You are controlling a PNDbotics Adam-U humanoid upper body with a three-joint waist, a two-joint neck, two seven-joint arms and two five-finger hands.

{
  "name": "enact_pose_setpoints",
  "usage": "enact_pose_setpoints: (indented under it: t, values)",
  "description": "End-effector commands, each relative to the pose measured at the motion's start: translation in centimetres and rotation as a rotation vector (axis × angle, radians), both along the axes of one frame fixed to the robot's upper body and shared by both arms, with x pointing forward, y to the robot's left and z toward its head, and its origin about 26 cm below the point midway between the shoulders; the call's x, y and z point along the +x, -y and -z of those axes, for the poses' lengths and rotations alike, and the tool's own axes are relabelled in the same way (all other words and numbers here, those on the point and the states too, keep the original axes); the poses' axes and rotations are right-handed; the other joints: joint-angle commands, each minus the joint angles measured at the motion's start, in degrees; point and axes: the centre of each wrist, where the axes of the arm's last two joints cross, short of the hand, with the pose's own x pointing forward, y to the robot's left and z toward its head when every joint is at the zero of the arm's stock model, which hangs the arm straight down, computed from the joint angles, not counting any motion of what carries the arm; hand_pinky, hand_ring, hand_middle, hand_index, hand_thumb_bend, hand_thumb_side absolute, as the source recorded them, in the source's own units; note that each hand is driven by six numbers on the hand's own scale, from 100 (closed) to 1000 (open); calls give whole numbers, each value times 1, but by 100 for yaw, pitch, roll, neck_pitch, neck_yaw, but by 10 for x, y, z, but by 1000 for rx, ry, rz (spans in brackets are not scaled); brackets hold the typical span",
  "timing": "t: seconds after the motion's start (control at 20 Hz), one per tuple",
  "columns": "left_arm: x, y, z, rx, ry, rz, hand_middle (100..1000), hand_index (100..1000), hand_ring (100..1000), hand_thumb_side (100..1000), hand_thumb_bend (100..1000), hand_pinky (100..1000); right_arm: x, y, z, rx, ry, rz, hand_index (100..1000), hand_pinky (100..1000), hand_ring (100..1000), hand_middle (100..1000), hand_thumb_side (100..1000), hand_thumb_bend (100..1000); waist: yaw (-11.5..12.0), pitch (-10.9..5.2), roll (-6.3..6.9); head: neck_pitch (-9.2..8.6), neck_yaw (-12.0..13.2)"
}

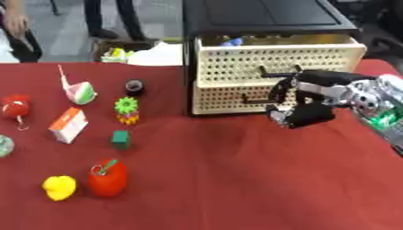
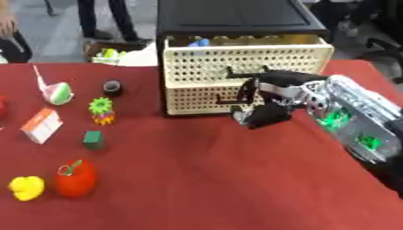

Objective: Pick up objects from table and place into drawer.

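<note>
A black cabinet (image 1: 264,18) stands at the table's far side with two cream perforated drawers. Its top drawer (image 1: 275,60) is pulled out, and a blue thing (image 1: 231,42) shows inside. My right hand (image 1: 303,110) hangs just in front of the lower drawer (image 1: 228,96), below the top drawer's black handle (image 1: 277,72); nothing shows in it. On the left of the red cloth lie a red fruit with a green stem (image 1: 107,178), a yellow toy (image 1: 59,187), a green cube (image 1: 119,139), a green and orange gear toy (image 1: 127,110), a black ring (image 1: 135,86) and a white and red carton (image 1: 69,125).
A pink and green wedge (image 1: 81,92), a red thing (image 1: 14,107) and a pale green ball (image 1: 4,146) lie at the far left. Behind the table sit a box of items (image 1: 118,51) and a white bag (image 1: 157,56). Red cloth (image 1: 236,179) spreads before the cabinet.
</note>
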Motion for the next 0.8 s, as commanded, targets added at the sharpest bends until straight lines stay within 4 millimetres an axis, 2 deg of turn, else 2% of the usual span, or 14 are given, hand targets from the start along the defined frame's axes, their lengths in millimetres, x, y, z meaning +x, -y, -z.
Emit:
enact_pose_setpoints:
  t: [0.05, 0.25, 0.8]
  values:
    - [-3, -2, -8, 6, 32, 1, 588, 742, 581, 829, 100, 467, 2, 4, -11, -14, 37, 14, 845, 131, 455, 710, 714, 100, 17, -86, 6, -86, -16]
    - [-3, -2, -7, 5, 30, 2, 587, 741, 580, 830, 100, 467, 7, 6, -11, -13, 44, 20, 845, 131, 455, 710, 711, 100, 36, -69, 3, -103, -33]
    - [-3, -2, -7, 5, 28, 6, 584, 738, 580, 830, 100, 467, 5, 14, -14, -4, 73, 38, 840, 129, 451, 708, 714, 100, 77, -44, -25, -119, -66]
